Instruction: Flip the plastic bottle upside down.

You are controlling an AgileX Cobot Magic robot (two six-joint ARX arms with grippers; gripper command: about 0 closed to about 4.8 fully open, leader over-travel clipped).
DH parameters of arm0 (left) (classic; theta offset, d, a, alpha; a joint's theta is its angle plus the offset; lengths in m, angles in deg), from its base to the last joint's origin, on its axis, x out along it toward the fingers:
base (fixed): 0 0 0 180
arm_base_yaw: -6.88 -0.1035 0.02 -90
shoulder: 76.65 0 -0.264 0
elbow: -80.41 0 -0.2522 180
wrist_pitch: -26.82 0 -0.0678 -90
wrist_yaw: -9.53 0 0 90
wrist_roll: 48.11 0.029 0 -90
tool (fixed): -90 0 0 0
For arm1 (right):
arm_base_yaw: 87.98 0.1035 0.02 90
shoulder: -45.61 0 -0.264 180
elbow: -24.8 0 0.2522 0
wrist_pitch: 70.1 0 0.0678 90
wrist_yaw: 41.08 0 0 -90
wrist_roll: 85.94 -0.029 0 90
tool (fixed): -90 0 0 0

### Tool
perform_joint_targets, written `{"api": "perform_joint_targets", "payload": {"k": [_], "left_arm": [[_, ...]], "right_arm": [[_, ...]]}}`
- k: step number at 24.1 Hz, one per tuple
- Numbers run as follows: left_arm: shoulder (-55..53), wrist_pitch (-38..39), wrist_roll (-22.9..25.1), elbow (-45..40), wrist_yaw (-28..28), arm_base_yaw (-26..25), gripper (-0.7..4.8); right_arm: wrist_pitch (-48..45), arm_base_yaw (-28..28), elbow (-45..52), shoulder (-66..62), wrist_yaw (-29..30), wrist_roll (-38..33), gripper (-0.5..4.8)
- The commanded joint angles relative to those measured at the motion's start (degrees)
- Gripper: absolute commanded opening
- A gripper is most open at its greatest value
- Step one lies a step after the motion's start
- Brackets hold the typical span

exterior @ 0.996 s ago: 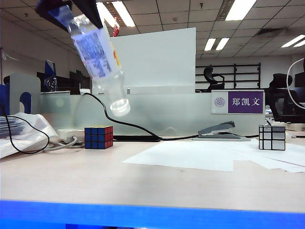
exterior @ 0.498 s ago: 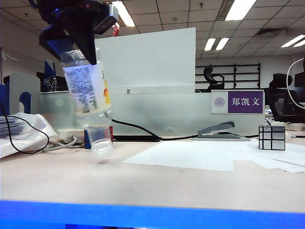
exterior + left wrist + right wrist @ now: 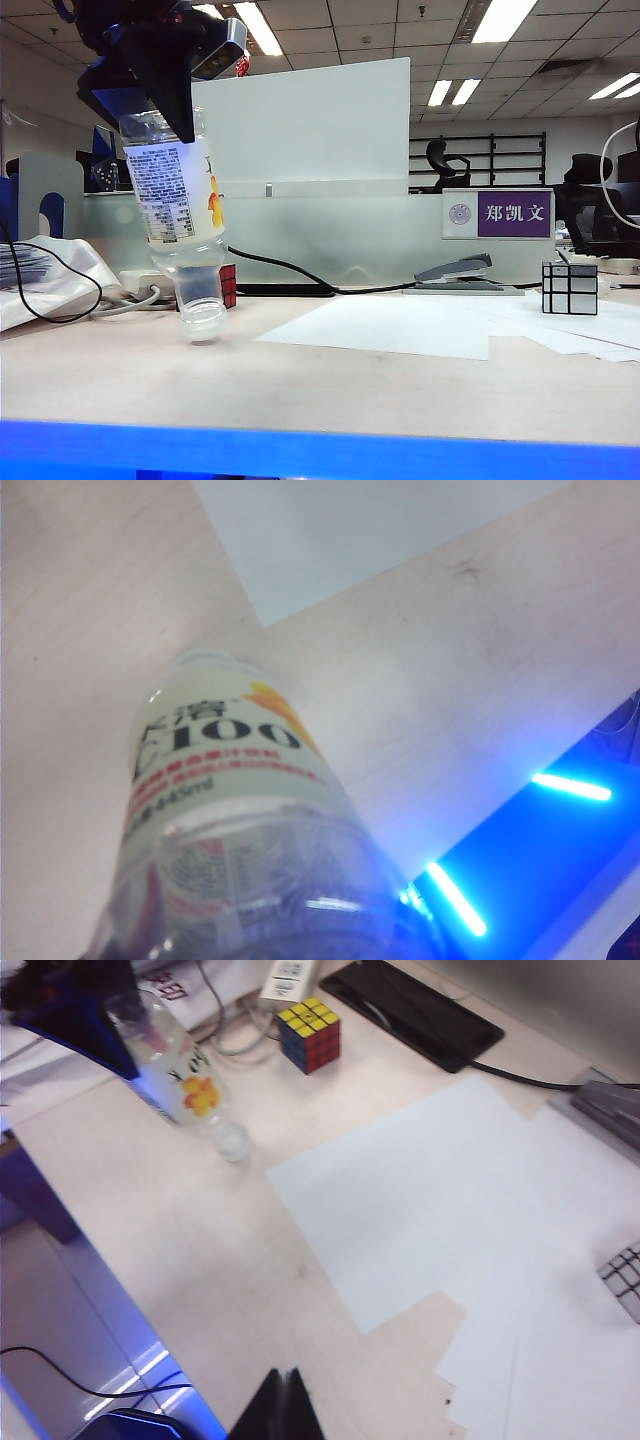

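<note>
The plastic bottle (image 3: 185, 220) hangs upside down, nearly vertical, its whitish cap (image 3: 201, 326) at or just above the tabletop; contact cannot be told. My left gripper (image 3: 150, 115) is shut on the bottle's base end from above, at the left of the exterior view. The left wrist view looks down the clear body and pale-yellow label (image 3: 225, 755) toward the table. The right wrist view shows the bottle (image 3: 190, 1085) and its cap (image 3: 232, 1142) far off. My right gripper (image 3: 285, 1390) is shut on nothing, above the table's front part and well apart from the bottle.
A coloured puzzle cube (image 3: 228, 285) sits just behind the bottle, next to a white power strip (image 3: 140, 283) and a black cable. White paper sheets (image 3: 400, 325) cover the middle and right. A stapler (image 3: 465, 272) and a silver cube (image 3: 570, 288) stand at the back right.
The left gripper came down with the bottle, which went from tilted high in the air to nearly upright, cap down by the table.
</note>
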Motion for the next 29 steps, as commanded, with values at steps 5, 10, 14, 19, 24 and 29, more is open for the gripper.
{"api": "perform_joint_targets", "payload": {"k": [5,10,14,19,24,29], "left_arm": [[-0.09,0.63,0.15,0.28,1.16,0.33,-0.06],[-1.38,1.95,-0.09,0.28,1.38,0.33,-0.06],[-2.25,2.23,-0.39,0.35,1.86,1.14,-0.06],[-4.04,3.72,-1.36,2.80,2.27,1.16,-0.06],[-4.20,3.13,-1.38,4.37,2.25,1.14,-0.06],[-4.35,0.35,-1.33,5.64,2.25,1.14,-0.06]], "right_arm": [[-0.37,0.13,-0.20,0.11,-0.20,0.42,-0.06],[-0.44,0.13,-0.17,0.02,-0.13,0.57,-0.06],[-0.33,0.13,-0.17,-0.17,0.24,0.57,-0.06],[0.20,0.13,-0.17,-0.15,0.26,0.57,-0.06],[0.81,0.13,-0.17,-0.13,0.24,0.57,-0.06],[0.79,0.13,-0.17,-0.15,0.24,0.57,-0.06]]}}
